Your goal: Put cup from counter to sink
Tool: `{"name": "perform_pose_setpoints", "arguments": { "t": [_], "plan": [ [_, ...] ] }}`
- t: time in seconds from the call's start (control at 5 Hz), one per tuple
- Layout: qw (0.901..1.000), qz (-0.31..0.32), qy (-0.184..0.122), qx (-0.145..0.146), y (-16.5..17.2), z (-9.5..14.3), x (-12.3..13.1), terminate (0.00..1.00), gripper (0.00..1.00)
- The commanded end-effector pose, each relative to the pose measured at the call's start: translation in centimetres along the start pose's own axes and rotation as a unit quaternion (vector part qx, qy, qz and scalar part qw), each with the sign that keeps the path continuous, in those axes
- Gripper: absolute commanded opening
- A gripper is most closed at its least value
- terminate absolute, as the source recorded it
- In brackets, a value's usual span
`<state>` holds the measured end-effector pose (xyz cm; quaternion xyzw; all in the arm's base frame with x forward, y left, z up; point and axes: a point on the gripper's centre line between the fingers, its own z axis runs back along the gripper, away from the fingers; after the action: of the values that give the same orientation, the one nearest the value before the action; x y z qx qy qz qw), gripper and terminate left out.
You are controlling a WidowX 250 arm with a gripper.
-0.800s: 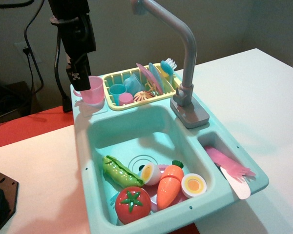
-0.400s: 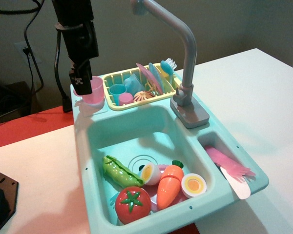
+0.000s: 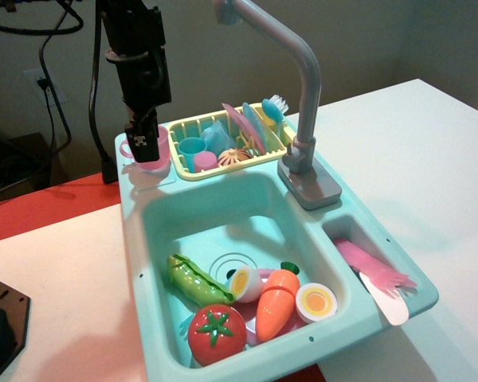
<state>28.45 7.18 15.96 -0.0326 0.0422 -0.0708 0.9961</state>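
A: Operator, your gripper (image 3: pixel 146 143) hangs from the black arm at the 10 o'clock corner of the toy sink unit, its tip lowered onto the pink cup (image 3: pixel 149 154).

B: Does it have hold of the cup?

A: You cannot tell from this view. The black fingers cover most of the cup's front, and the gap between them is hidden. Pink shows on both sides of the tip, with the handle poking out toward 9 o'clock.

B: And where does the cup sit?

A: On the counter (image 3: pixel 155 177), the flat teal ledge at the unit's far-left corner. Its base rests on the ledge.

B: What lies around it?

A: At 3 o'clock from the cup, just beside it, you have the yellow dish rack (image 3: pixel 223 139), holding a teal cup, plates and a brush. Farther toward 3 o'clock the grey faucet (image 3: pixel 303 95) rises and arches over. At 6 o'clock from the cup the sink (image 3: pixel 207 215) opens, and at its near end you see a pea pod (image 3: pixel 196 281), a tomato (image 3: pixel 216 333), a carrot (image 3: pixel 275 301) and two egg halves. The white bench (image 3: pixel 430 151) carries the whole unit.
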Motion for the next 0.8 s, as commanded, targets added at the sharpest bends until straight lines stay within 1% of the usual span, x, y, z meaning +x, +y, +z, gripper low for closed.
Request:
{"name": "perform_pose_setpoints", "arguments": {
  "t": [0.0, 0.2, 0.6],
  "plan": [
    [0.9998, 0.012, -0.006, 0.012, 0.22, -0.59, -0.70, 0.00, 1.00],
    [0.9998, 0.012, -0.010, 0.015, 0.03, -0.92, -0.95, 0.00, 0.00],
    [0.9997, 0.011, -0.014, 0.018, -0.15, -1.00, -1.01, 0.00, 0.00]
  ]
}}
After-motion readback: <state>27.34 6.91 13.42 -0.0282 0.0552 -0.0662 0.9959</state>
